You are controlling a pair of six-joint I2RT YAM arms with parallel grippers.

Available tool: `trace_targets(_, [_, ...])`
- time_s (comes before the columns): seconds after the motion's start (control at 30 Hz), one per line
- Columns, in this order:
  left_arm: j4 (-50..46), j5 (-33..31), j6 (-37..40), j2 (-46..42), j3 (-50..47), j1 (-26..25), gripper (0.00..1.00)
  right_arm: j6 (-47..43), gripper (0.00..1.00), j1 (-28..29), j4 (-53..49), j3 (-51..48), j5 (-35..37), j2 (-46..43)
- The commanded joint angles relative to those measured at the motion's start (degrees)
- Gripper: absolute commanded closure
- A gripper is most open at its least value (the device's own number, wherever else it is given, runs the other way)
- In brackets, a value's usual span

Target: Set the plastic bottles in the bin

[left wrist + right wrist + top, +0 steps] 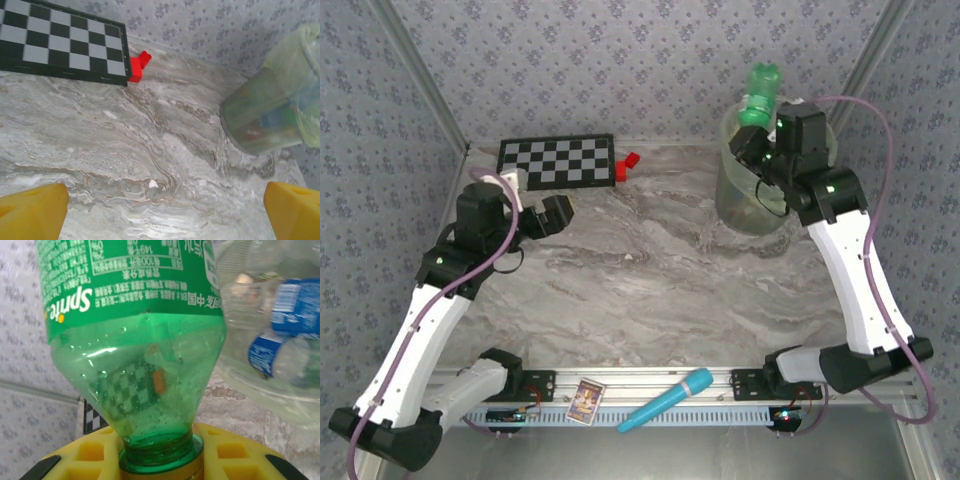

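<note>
A green Sprite bottle (760,95) sticks up above the rim of the bin (738,205), a pale translucent bucket at the back right. My right gripper (761,137) is shut on the bottle's neck; in the right wrist view the green bottle (135,365) rises from between the yellow fingers (85,455), right gripper (160,462). Clear bottles with blue labels (287,315) lie inside the bin (260,395). My left gripper (560,212) hovers open over the table's left middle, left gripper (165,212) with nothing between its fingers. From there the bin (265,115) stands off to the right.
A checkerboard (558,162) lies at the back left with a small red block (628,164) at its right end. A turquoise microphone-shaped object (666,400) and a small card (586,400) rest on the front rail. Patterned walls close the back and sides.
</note>
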Motion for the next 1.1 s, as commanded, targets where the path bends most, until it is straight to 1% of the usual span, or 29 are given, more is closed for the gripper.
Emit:
trace_targets(0.0, [2.5, 0.9, 3.1, 1.2, 3.0, -1.9, 0.00, 11.2, 0.87, -2.5, -3.4, -2.1, 3.5, -2.8])
trace_targets(0.1, [3.1, 0.8, 3.5, 2.0, 3.4, -3.0, 0.00, 15.4, 0.87, -4.1, -3.5, -3.9, 4.2, -4.2])
trace_targets(0.23, [3.8, 0.8, 3.5, 2.1, 3.0, -3.4, 0.00, 19.9, 0.86, -5.3, -4.1, -4.6, 3.3, -3.7])
trace_targets(0.37, [3.6, 0.4, 3.6, 1.8, 2.7, -3.4, 0.00, 25.4, 0.86, -5.7, -3.2, -5.7, 3.6, -3.3])
trace_targets(0.57, [3.0, -0.6, 3.6, 1.0, 2.2, -3.4, 0.00, 31.1, 0.86, -6.2, -1.4, -7.1, 5.1, -2.8])
trace_targets(0.67, [3.1, -0.8, 3.5, 0.8, 1.8, -3.4, 0.00, 32.6, 0.86, -6.8, 0.6, -7.4, 4.3, -1.7])
trace_targets(0.73, [3.0, -1.1, 3.5, 0.8, 1.8, -3.4, 0.00, 33.5, 0.86, -7.1, 0.7, -6.8, 3.9, -0.5])
trace_targets(0.87, [2.3, -2.2, 3.4, 0.8, 1.9, -3.4, 0.00, 34.7, 0.86, -7.5, 1.0, -6.4, 5.2, 1.0])
trace_targets(1.07, [1.7, -3.2, 3.5, 0.2, 1.9, -3.4, 0.00, 35.4, 0.87, -8.6, 1.9, -5.9, 3.7, 3.9])
